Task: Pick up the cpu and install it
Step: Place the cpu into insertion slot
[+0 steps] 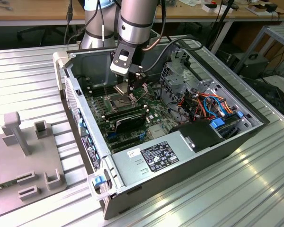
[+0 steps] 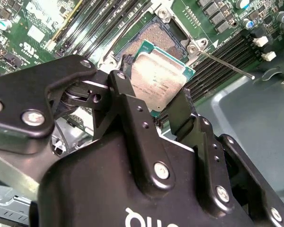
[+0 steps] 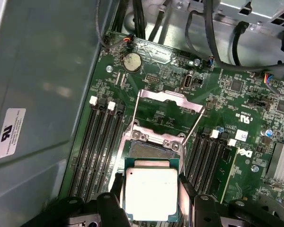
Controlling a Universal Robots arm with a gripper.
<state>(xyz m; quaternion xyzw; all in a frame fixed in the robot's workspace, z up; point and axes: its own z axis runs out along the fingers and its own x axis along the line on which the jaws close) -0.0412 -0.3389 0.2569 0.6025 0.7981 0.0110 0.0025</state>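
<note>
holding the cpu (image 2: 158, 82) between the fingers (image 2: 132, 111), just above the open socket (image 2: 154, 40).

Arm (image 1: 138, 21) downward, jaws in grip.

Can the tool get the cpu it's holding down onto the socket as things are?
Probably yes: the tool holds the cpu right by the socket, whose load plate is flipped open, with nothing lying across it.

Silver arm (image 1: 137, 21), black end effector (image 2: 156, 101)
Silver-grey tubular arm with black cables (image 1: 164, 16); matte-black end effector studded with silver screws (image 2: 161, 170), white lettering (image 2: 141, 219) on its body.
</note>
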